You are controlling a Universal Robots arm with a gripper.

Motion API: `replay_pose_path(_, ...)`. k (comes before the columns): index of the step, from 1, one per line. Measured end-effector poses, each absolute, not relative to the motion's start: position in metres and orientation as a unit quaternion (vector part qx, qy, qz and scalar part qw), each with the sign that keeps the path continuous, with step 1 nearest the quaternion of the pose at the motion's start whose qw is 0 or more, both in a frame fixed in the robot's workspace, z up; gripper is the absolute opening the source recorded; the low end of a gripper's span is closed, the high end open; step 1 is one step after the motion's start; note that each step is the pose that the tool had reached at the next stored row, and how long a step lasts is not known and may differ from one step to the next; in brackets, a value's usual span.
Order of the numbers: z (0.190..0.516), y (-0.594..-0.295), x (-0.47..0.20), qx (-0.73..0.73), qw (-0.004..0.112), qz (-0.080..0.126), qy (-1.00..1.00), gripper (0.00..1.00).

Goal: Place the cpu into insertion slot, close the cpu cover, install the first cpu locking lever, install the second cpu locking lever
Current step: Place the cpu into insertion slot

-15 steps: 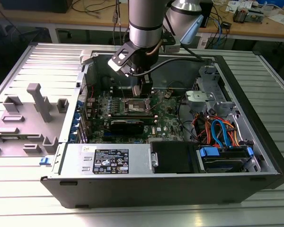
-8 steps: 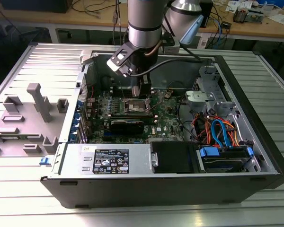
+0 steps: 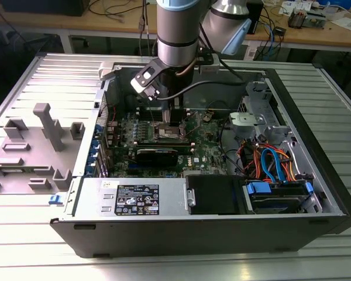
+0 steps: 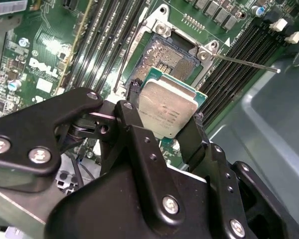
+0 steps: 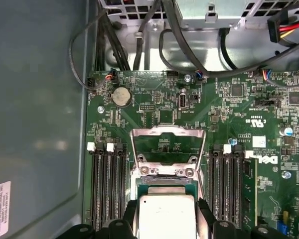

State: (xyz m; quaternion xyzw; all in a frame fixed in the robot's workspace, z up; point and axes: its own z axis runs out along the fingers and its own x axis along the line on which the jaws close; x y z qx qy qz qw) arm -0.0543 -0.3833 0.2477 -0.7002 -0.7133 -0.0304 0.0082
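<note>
End effector: the end effector (image 4: 165, 102) was closed on the cpu (image 4: 167, 110), its two black fingers (image 4: 133, 92) pressing on opposite edges of the chip.
Cpu: it was held flat with its silver top facing up, clear of the board and not yet seated.
Insertion slot: the insertion slot (image 4: 170, 56) lay open and empty on the green motherboard (image 5: 224, 107), between the banks of black memory slots (image 5: 105, 184).
Key relation: in both wrist views the slot lay below the chip and slightly beyond it, on the side toward the cover's hinge. The chip is square, so what mattered was squaring its edges to the slot's rim; they looked close to parallel.
Cpu cover: the cpu cover (image 5: 167, 131) stood swung back off the slot.
Lever: a thin metal lever (image 4: 246, 63) stuck out sideways over the memory slots, unlatched.
Wider scene: in the exterior view the arm reached straight down into the open computer case (image 3: 316, 146), which sat on the counter (image 3: 41, 240).
</note>
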Motion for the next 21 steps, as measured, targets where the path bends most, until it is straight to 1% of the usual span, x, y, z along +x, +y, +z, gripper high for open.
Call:
replay_pose_path(8, 0.234, -0.381, -0.058, -0.711, 0.007, -0.030, -0.702, 0.55)
replay_pose_path(14, 0.225, -0.380, -0.061, -0.711, -0.001, -0.023, -0.702, 0.55)
replay_pose_path(17, 0.222, -0.380, -0.062, -0.711, -0.003, -0.024, -0.702, 0.55)
replay_pose_path(20, 0.219, -0.380, -0.065, -0.711, -0.010, -0.030, -0.702, 0.55)
replay_pose_path(21, 0.219, -0.380, -0.065, -0.711, -0.011, -0.031, -0.702, 0.55)
